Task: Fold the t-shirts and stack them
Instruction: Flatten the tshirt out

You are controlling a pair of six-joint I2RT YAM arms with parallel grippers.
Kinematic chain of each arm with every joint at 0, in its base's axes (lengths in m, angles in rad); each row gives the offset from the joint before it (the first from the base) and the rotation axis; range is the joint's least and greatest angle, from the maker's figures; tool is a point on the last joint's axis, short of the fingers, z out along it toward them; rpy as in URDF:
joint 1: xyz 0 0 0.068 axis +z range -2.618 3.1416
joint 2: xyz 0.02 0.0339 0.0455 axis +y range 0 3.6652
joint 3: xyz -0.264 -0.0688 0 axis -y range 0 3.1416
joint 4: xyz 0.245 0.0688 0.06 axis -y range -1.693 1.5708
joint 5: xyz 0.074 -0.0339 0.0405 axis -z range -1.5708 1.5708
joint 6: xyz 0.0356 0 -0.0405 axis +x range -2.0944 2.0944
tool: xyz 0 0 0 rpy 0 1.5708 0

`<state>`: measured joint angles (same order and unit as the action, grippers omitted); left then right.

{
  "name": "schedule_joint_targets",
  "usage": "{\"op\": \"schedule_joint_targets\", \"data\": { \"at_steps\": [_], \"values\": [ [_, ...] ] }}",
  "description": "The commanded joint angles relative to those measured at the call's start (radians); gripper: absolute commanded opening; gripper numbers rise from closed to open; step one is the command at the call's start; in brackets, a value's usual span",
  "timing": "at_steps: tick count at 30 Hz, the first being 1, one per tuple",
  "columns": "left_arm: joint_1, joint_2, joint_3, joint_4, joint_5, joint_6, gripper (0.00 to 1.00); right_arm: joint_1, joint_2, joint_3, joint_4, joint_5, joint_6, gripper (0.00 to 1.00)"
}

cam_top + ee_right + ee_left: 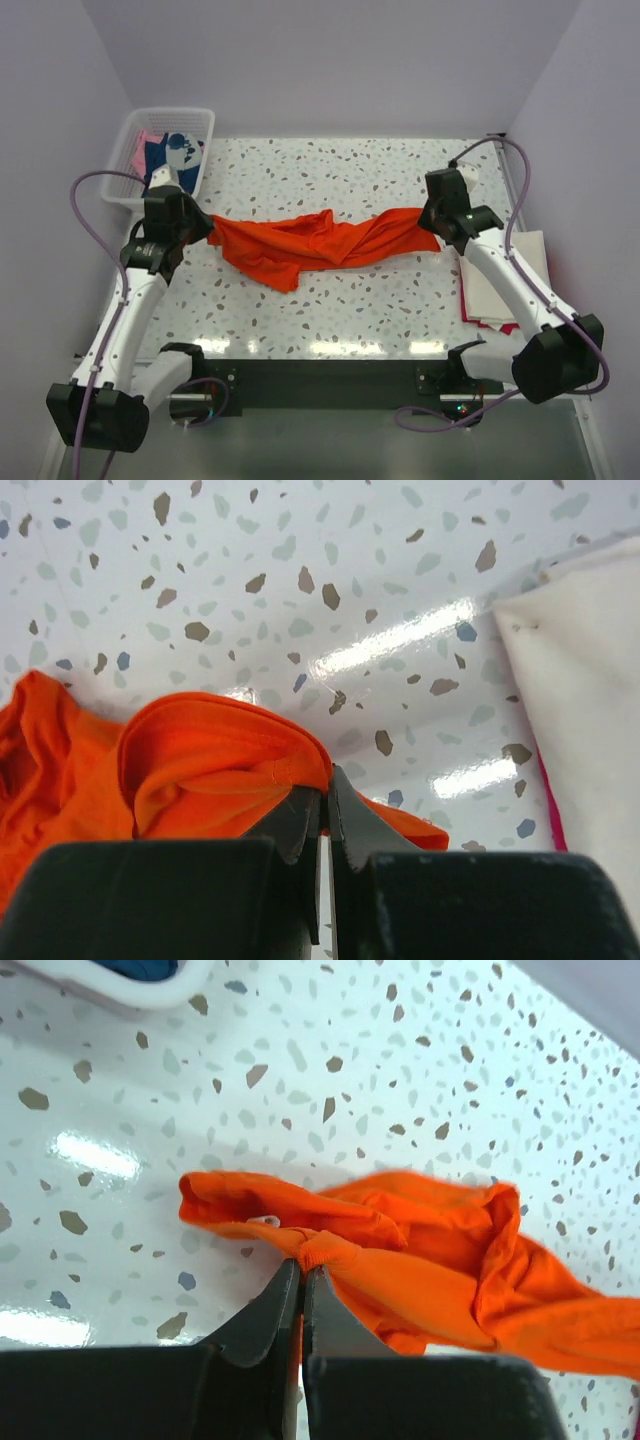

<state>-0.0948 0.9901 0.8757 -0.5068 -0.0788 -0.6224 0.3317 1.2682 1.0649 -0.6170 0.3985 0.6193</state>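
Observation:
A bright orange t-shirt (320, 245) hangs twisted and stretched across the middle of the speckled table (330, 300), held at both ends. My left gripper (207, 228) is shut on its left end; in the left wrist view the jaws (302, 1265) pinch a bunched fold of orange t-shirt (420, 1260). My right gripper (432, 225) is shut on the right end, with orange t-shirt (220, 770) gathered over the closed jaws (327, 780). A cream-white t-shirt (510, 280) lies folded at the right edge with a red one (505, 327) showing beneath it.
A white mesh basket (165, 150) stands at the back left and holds pink and navy blue cloth. The cream-white cloth (590, 720) lies close to the right gripper. Pale walls enclose the table at the back and sides.

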Motion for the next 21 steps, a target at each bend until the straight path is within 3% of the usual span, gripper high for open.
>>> {"op": "schedule_joint_targets", "data": {
  "at_steps": [1,11,15,20,21],
  "values": [
    [0.024,-0.021,0.1,-0.064,-0.033,0.056,0.0,-0.042,-0.046,0.113,-0.079,0.028,-0.075,0.0],
    [0.032,0.024,0.244,-0.044,0.016,0.004,0.0,-0.131,-0.014,0.297,-0.104,-0.069,-0.087,0.01],
    [0.04,0.169,0.322,0.054,0.148,-0.039,0.0,-0.151,0.103,0.433,-0.101,-0.127,-0.081,0.01],
    [0.046,0.409,0.693,0.056,0.221,-0.036,0.0,-0.218,0.282,0.723,-0.131,-0.268,-0.05,0.0],
    [0.056,0.462,0.833,0.03,0.226,-0.04,0.0,-0.244,0.296,0.812,-0.141,-0.285,-0.043,0.0]
  ]
}}
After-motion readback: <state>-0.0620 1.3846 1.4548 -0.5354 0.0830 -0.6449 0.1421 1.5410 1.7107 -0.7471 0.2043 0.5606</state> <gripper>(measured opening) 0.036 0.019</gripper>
